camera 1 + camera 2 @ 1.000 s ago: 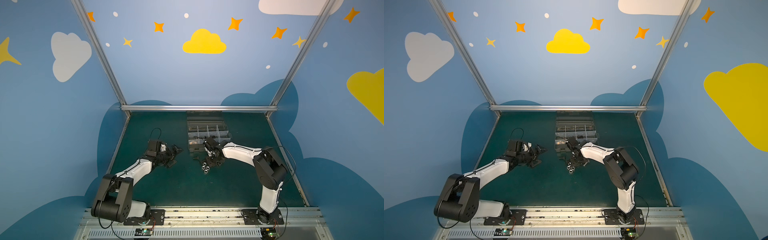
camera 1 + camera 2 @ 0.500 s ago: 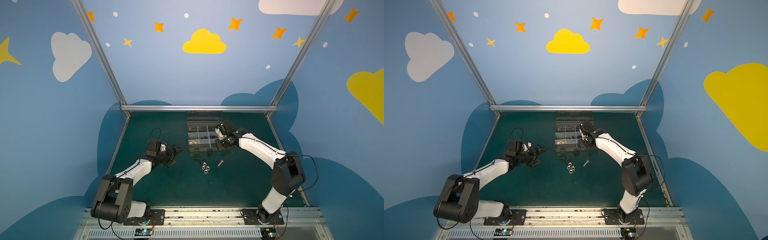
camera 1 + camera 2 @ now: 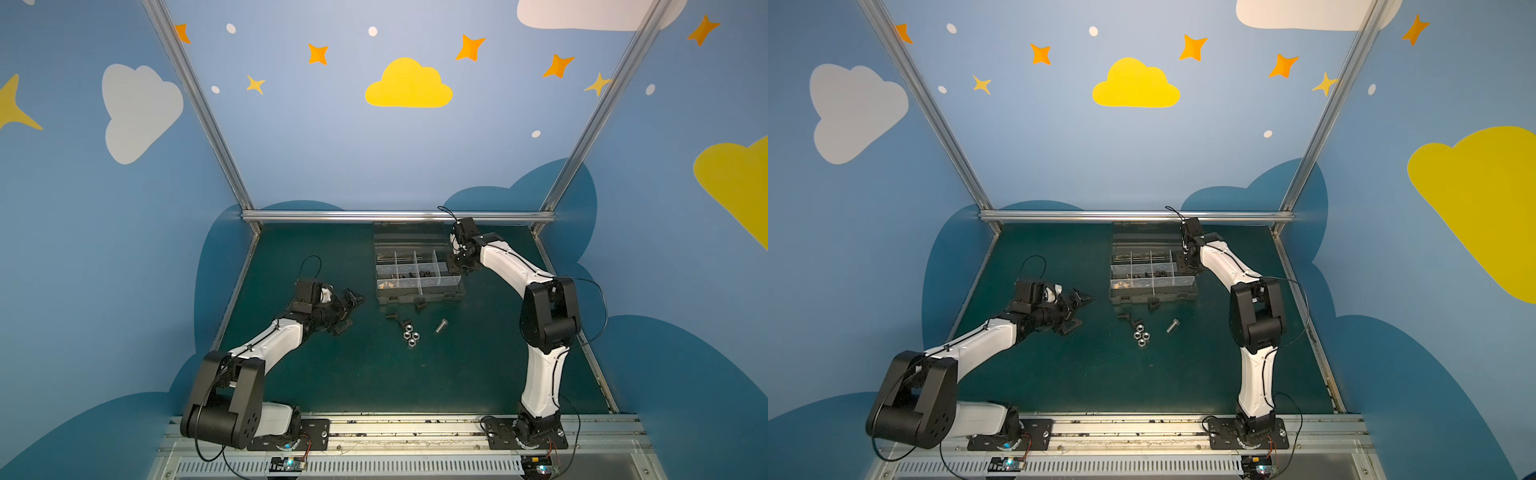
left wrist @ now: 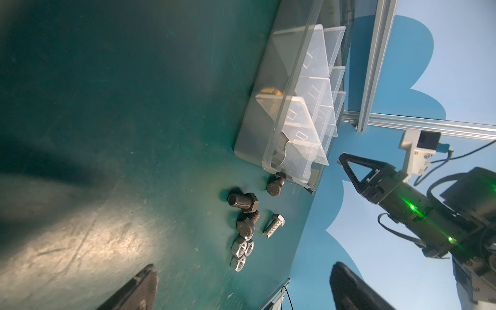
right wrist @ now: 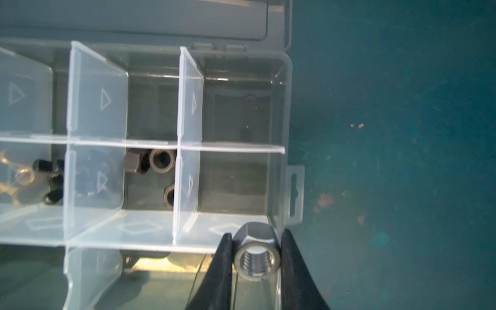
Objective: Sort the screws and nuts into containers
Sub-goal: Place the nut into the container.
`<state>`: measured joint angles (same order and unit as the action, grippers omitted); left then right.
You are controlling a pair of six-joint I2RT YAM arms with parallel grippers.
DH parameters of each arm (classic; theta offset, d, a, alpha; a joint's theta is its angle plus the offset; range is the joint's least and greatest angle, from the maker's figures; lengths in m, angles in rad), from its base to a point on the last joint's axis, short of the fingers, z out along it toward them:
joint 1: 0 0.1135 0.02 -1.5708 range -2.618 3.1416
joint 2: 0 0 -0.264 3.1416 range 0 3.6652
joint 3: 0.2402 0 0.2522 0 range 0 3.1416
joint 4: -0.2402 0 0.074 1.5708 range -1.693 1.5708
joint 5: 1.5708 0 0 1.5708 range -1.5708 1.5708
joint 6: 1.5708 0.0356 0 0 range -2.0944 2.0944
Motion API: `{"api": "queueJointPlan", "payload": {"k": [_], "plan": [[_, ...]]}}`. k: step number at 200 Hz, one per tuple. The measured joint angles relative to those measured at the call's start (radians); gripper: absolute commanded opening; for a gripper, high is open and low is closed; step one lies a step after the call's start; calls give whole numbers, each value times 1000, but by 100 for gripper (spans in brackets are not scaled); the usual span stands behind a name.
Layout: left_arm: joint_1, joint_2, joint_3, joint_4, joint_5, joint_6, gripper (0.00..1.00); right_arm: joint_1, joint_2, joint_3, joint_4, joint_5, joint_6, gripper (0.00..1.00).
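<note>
Gripping a silver nut that only its wrist view shows, the right pincer hangs at the 3 o'clock edge of the box. Left pincer gapes wide, 9 o'clock of loose screws.

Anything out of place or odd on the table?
Nothing damaged or spilled. Minor: one dark screw sits right at the front wall of the box, apart from the loose pile, and a few reddish specks dot the mat beside it. Right gripper holds a silver nut.
</note>
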<state>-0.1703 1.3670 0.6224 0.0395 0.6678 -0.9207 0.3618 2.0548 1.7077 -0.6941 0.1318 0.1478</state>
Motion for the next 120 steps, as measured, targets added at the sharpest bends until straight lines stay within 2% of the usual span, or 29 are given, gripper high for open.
{"api": "queueJointPlan", "payload": {"k": [50,77,100,120], "plan": [[0,-2,0,-7,0,0,100,0,49,45,-11,0,1,18],[0,-2,0,-7,0,0,100,0,69,50,-17,-1,1,20],[0,-2,0,-7,0,0,100,0,84,54,-21,-1,0,34],[0,-2,0,-7,0,0,100,0,85,54,-21,-1,-2,39]]}}
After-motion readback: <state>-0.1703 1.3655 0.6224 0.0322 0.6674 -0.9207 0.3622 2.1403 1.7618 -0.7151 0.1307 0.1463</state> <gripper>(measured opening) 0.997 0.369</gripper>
